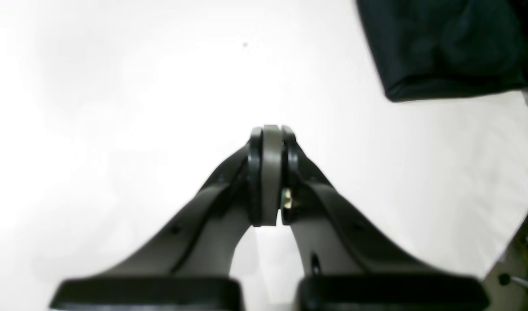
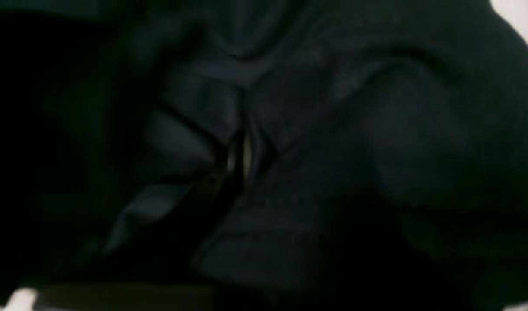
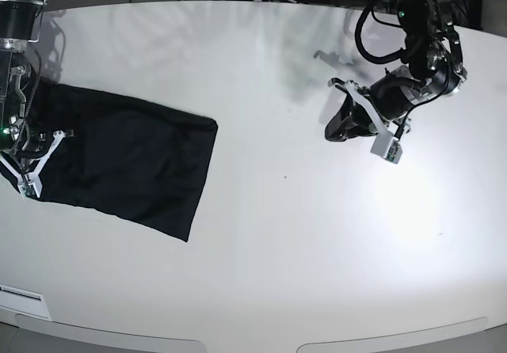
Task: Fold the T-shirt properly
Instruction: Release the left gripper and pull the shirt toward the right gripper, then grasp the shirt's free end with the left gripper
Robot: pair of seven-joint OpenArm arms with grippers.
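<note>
The T-shirt (image 3: 131, 159) is soft, matte black cloth, folded into a long rectangle on the smooth white table (image 3: 301, 234) at its left side. The right gripper (image 2: 240, 162) pinches wrinkled T-shirt fabric. The left gripper (image 1: 271, 172) is closed, empty, above bare table. No readable writing.

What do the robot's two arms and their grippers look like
Both arms are black with white bracket pieces near the wrists. The left gripper has black curved fingers with grey pads. Black cables loop around the left arm. The right arm has a grey metallic section; its gripper is hidden in fabric.
</note>
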